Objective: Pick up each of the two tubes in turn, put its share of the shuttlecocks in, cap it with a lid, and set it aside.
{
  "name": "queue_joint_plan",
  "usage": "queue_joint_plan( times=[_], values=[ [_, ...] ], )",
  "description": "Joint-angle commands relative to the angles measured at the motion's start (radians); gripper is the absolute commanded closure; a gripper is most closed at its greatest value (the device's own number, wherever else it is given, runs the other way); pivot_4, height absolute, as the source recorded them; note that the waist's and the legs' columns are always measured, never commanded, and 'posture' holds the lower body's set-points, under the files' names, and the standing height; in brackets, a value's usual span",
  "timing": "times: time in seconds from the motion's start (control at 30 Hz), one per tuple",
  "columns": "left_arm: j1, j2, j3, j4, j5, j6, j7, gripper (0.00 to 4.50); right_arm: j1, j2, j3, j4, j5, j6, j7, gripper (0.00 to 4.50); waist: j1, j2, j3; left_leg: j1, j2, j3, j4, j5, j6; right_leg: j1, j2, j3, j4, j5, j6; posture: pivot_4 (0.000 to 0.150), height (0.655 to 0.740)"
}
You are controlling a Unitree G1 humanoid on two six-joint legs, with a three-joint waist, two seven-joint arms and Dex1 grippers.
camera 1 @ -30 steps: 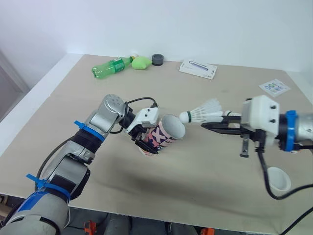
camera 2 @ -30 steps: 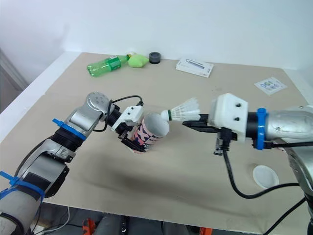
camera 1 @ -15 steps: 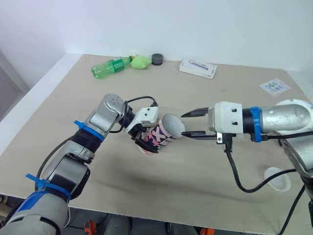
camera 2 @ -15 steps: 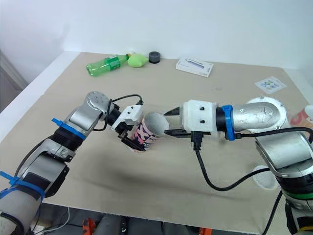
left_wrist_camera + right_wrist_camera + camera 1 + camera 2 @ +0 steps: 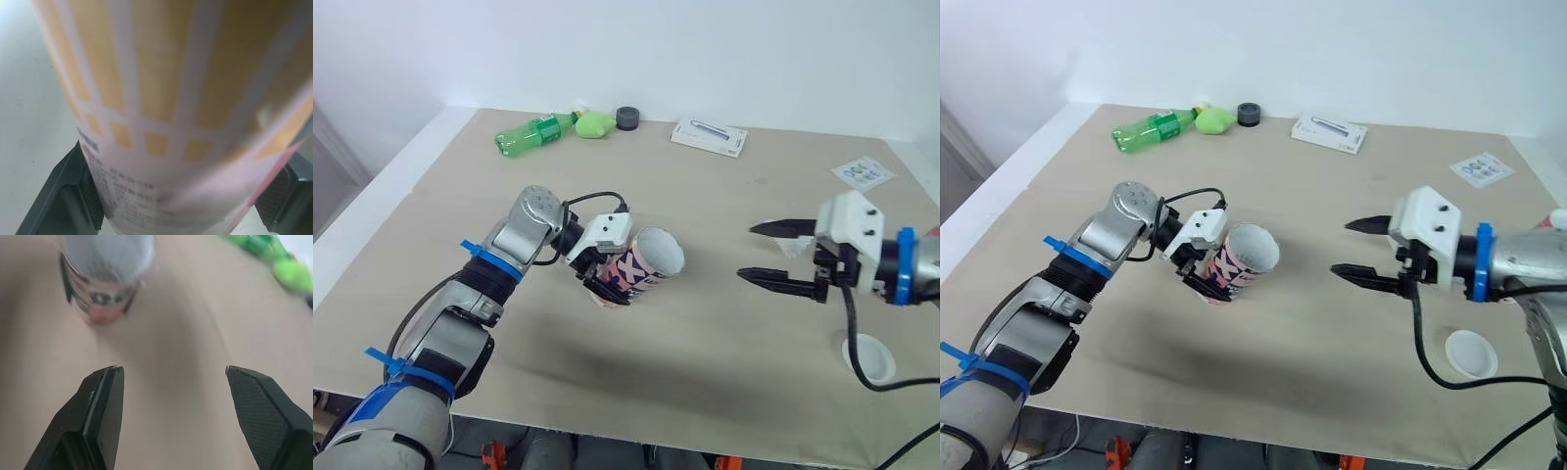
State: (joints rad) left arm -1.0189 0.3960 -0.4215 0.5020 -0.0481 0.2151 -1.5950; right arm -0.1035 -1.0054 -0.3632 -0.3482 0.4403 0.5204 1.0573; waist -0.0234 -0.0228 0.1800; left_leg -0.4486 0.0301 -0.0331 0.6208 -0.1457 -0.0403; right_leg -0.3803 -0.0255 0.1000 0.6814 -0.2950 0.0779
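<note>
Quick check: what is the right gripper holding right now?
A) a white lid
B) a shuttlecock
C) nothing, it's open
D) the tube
C: the right gripper has its fingers spread with nothing between them, while the tube sits in the left gripper and a white lid lies on the table.

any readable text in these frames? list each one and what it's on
Nothing reads as whole text.
tube: large pink and black letters, partly covered by the left pincer; no word legible.
tube, left wrist view: a block of fine print, blurred.
white box: print too small to read.
card: coloured marks, too small to read.
green bottle: label too small to read.
</note>
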Motion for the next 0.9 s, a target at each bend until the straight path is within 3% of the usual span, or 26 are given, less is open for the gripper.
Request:
queue_joint_plan(
  times=[0.03,0.4,0.9],
  values=[
    [-0.002,-0.007,-0.006,0.013,0.009,-0.010,0.001,1.14,0.028,0.053,-0.021,0.117,-0.048,-0.061,-0.068,0.91,0.000,0.000,0.000,0.000,0.000,0.000,0.000,0.000,0.000,0.000,0.000,0.000,0.000,0.000,0.000,0.150,0.7294],
    [0.005,0.000,0.001,-0.004,0.009,0.001,0.003,1.14,-0.198,0.113,0.137,0.511,-0.188,-0.171,-0.160,0.91,-0.007,0.001,0.000,0.001,0.000,0.002,0.000,0.000,0.000,0.000,0.000,0.002,0.000,0.001,0.001,0.150,0.7294],
    [0.011,0.014,0.006,-0.033,0.003,0.022,0.013,1.14,-0.442,0.196,0.221,0.850,-0.260,-0.242,-0.205,0.91,-0.016,0.002,0.000,0.001,-0.001,0.002,0.000,0.000,0.000,0.000,0.000,0.003,0.000,0.001,0.002,0.150,0.7294]
  ],
)
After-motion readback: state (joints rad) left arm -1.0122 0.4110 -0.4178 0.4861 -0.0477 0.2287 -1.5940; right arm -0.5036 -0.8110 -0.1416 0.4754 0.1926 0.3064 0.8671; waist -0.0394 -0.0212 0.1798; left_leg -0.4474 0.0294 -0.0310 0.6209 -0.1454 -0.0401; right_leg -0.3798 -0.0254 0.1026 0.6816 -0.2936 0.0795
